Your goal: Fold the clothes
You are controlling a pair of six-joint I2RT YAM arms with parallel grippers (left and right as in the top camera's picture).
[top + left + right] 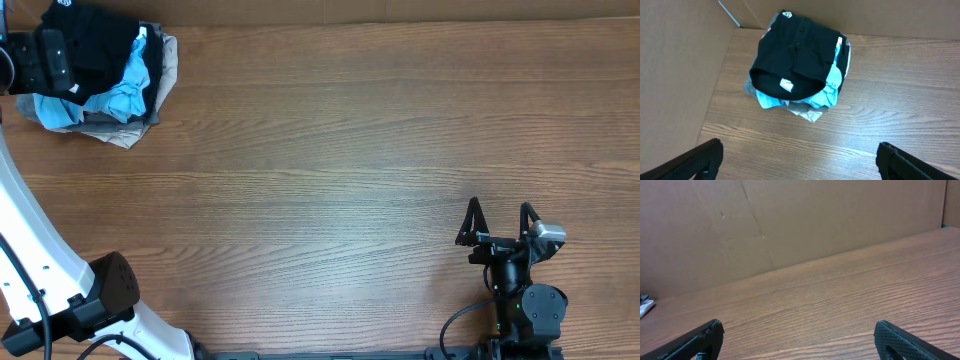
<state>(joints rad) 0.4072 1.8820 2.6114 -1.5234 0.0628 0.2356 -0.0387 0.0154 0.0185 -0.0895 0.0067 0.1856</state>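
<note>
The clothes, a black garment with a small white tag, lie crumpled on top of a pile at the table's far left corner. In the left wrist view the black garment sits ahead of and below the fingers. My left gripper hovers over the pile's left side. It is open, with nothing between its fingers. My right gripper rests near the front right edge, far from the pile. It is open too and holds nothing.
Under the black garment lie a light blue shirt and a grey-tan garment. A cardboard wall borders the table on the left and at the back. The wooden table stretches between pile and right arm.
</note>
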